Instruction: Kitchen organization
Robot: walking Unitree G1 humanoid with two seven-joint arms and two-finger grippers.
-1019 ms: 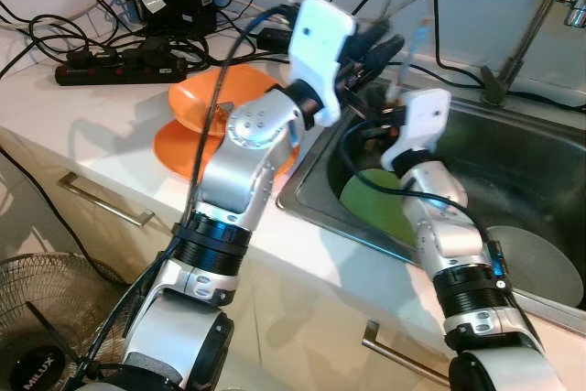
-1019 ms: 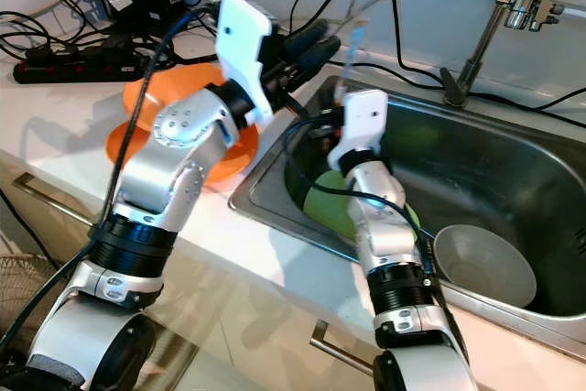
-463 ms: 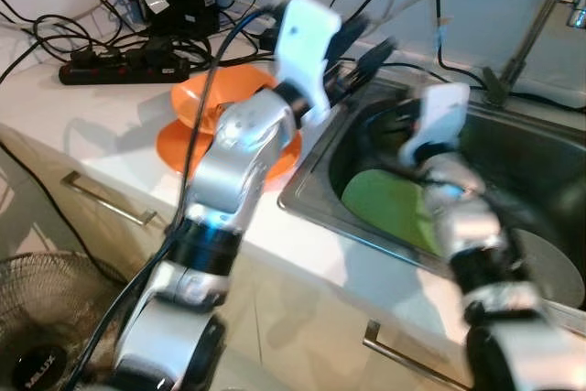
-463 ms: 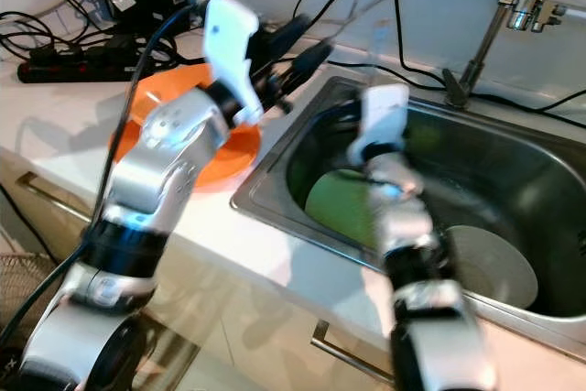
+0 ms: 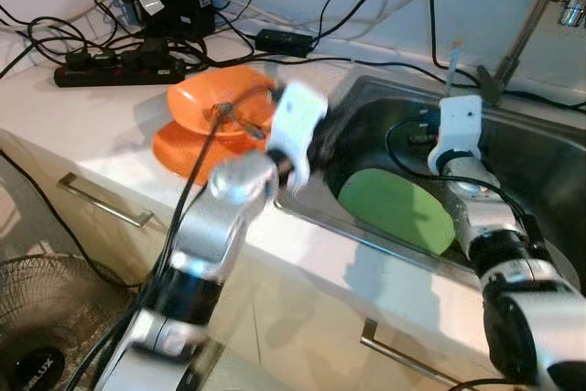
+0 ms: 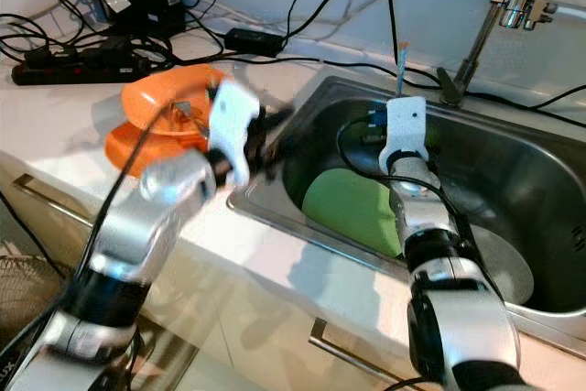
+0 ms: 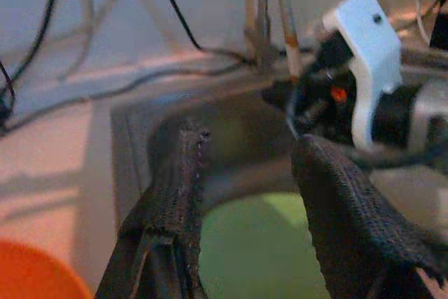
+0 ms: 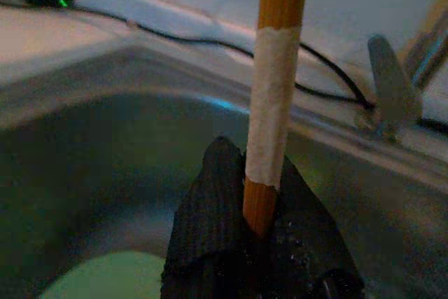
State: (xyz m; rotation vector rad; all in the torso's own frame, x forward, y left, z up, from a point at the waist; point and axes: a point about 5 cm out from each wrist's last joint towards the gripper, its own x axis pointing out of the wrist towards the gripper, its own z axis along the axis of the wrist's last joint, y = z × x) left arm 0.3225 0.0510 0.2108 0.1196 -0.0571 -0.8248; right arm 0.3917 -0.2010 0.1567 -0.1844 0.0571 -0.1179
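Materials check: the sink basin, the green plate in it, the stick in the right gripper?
Sink basin: looks like brushed stainless steel, grey with soft reflections. Round green plate: matte, evenly coloured, probably plastic. Thin stick in the right gripper: tan, likely wood or bamboo, with a pale band around it.

Black power strip (image 5: 119, 63) and adapter block (image 5: 174, 2) with tangled cables sit at the surface's back left corner. Faucet (image 6: 499, 6) behind the sink. Fan (image 5: 41, 327) on the floor, lower left.

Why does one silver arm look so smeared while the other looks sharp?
In both eye views the left gripper and its arm are motion-blurred near the steel sink; the right gripper is crisp. The right wrist view is soft, close on the wooden stick.
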